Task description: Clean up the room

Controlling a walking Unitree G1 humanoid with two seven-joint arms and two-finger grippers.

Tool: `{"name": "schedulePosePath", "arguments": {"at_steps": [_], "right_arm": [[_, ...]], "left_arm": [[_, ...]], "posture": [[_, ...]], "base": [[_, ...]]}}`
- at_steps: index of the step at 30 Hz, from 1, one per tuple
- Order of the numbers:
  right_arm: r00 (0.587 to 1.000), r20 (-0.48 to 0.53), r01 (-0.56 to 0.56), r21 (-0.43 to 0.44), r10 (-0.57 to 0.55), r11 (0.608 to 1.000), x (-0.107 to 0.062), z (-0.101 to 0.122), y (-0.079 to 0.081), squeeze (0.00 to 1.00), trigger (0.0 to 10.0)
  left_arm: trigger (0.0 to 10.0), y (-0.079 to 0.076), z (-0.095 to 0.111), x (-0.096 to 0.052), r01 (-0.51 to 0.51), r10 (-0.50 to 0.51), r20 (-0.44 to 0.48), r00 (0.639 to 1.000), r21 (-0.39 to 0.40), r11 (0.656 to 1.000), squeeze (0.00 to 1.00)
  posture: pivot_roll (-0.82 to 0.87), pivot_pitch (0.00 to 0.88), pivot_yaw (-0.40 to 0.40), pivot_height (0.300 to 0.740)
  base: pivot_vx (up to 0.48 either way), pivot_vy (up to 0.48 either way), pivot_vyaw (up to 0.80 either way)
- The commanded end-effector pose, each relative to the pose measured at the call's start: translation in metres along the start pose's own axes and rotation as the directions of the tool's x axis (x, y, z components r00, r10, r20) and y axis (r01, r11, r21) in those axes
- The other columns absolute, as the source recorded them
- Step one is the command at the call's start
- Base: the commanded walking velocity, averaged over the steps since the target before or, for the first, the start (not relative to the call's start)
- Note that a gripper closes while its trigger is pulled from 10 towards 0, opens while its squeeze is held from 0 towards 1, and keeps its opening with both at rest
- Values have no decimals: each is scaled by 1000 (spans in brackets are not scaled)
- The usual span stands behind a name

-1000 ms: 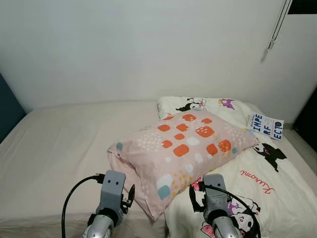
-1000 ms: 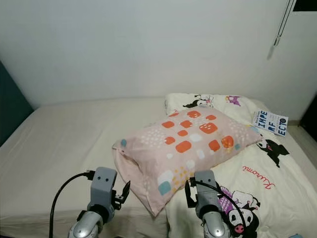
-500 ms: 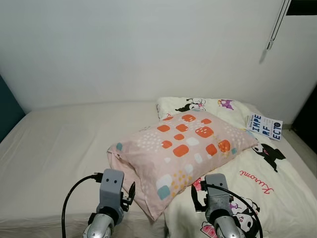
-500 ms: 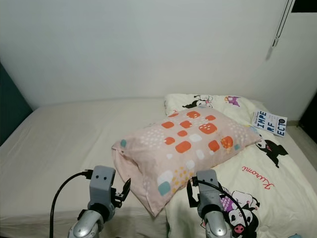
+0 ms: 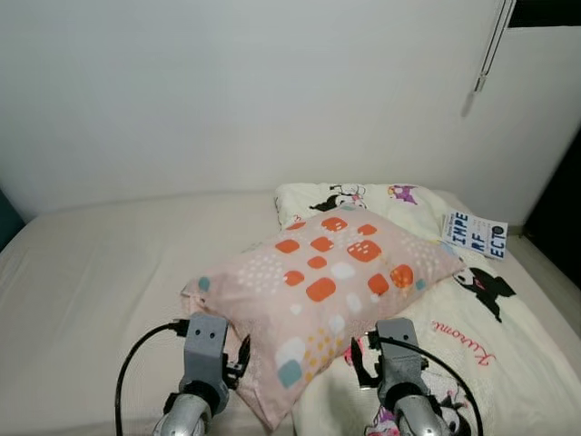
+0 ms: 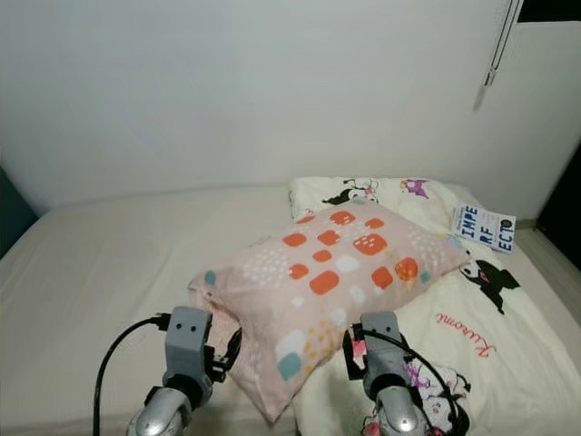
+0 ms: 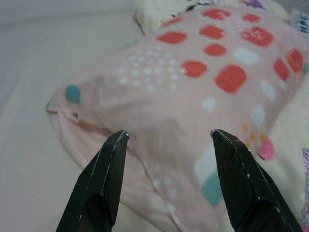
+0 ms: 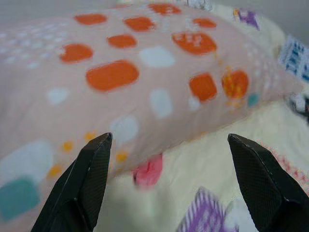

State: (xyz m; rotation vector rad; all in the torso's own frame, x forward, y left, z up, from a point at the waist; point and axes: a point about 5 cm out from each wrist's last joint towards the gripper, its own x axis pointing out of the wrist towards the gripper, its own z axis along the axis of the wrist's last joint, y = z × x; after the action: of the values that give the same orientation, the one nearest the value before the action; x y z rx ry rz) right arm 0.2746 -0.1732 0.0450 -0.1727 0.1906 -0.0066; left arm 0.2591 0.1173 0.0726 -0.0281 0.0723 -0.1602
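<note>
Both claws have come closer to the pink pillow (image 5: 322, 291) on the bed (image 5: 100, 272), left claw (image 7: 166, 137) and right claw (image 8: 169, 145) spread wide, ready to grab it.

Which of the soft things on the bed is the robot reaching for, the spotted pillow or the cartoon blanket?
The pink pillow with orange squares. Both the left gripper and right gripper point at it with jaws open, while the cream cartoon blanket lies beneath and beside it.

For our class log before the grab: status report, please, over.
Left claw and right claw open, flanking pink pillow. Pillow lies on bed, overlapping cartoon blanket. Book beyond, clear of path.
</note>
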Motion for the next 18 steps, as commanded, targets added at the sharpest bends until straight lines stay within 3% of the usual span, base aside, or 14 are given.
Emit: {"name": "schedulePosePath", "arguments": {"at_steps": [1,18], "right_arm": [[1000,-18,-25,16,25,1000,-2,-3,9,0,10000],[999,-21,-36,18,37,999,-2,-3,12,0,10000]], "left_arm": [[10000,7,-2,-3,-24,24,0,1000,11,1000,0],[10000,11,-4,-6,-35,36,-13,999,23,999,0]], "posture": [[-56,79,21,740],[-49,87,20,740]], "base": [[0,0,0],[0,0,0]]}}
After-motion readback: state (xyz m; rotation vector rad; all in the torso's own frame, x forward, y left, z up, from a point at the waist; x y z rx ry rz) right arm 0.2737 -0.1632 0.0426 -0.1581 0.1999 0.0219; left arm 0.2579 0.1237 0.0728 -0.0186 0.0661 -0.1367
